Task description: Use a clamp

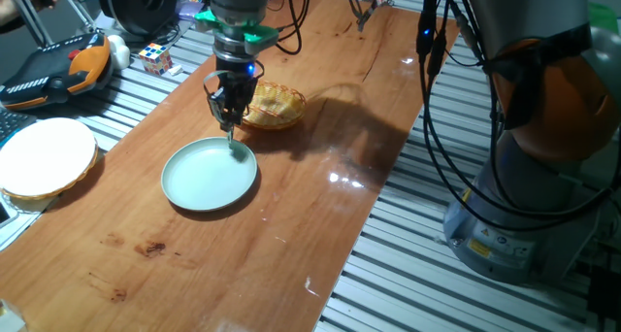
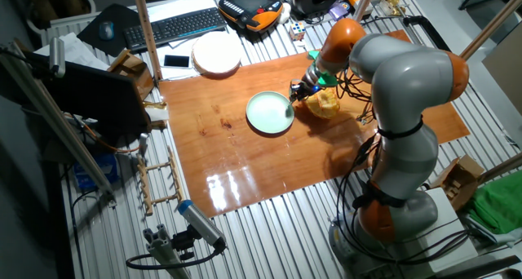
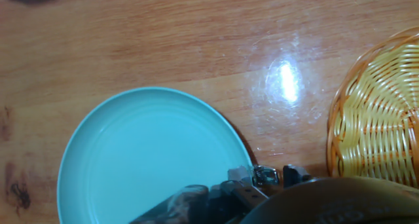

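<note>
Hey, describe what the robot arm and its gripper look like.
The arm has bulky, rounded silver-grey segments with orange joint bands. Black cables run alongside it. A green piece sits at the wrist, above a small black gripper with a blue light.

arm (image 2: 400, 108): bulky rounded silver-grey shells, joined by orange bands at the joints; one orange band sat near the base, another at the wrist end. base (image 1: 505, 240): grey, round, bore a small yellow-and-white label. cables (image 1: 437, 99): several black leads ran loose along the arm's side, one with a small blue light. wrist section (image 1: 236, 21): orange housing above a green flange, then a dark cylindrical collar showing a blue glow. gripper (image 1: 227, 107): black, compact, with two slim dark fingers (image 1: 230, 128). in the hand view, its near parts appeared blurred, dark, with small metallic screws.
</note>
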{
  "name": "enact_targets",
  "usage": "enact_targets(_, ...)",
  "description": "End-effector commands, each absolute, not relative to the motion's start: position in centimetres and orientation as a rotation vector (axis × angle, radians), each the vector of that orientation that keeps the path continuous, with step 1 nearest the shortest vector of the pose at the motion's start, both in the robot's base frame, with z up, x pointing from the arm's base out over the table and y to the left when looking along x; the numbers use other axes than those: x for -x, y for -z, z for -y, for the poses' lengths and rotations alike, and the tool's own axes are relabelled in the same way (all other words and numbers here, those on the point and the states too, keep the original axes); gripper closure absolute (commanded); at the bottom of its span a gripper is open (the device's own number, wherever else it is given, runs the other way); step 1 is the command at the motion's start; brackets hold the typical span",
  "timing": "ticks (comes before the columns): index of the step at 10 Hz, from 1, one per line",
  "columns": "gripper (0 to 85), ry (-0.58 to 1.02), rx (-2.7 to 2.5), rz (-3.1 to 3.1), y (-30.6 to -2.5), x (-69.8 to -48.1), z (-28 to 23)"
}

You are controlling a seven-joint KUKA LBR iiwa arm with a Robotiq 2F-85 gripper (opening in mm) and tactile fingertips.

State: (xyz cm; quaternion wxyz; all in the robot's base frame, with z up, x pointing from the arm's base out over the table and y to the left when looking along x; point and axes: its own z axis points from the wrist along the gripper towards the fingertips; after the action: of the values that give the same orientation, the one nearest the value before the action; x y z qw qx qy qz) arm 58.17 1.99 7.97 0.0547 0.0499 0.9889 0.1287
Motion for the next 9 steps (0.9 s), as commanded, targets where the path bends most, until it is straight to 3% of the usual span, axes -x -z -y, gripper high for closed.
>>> enact_targets(1,44.7,-0.388,-0.154,-2.999,-8.0,-58.2,-1.9)
enact_targets(6,45.7,-0.255,-0.164,-3.008,-12.0,-58.2,-0.6)
enact_targets(9,53.3,-0.166,-0.138,-3.013,-14.8,-57.7,1.1)
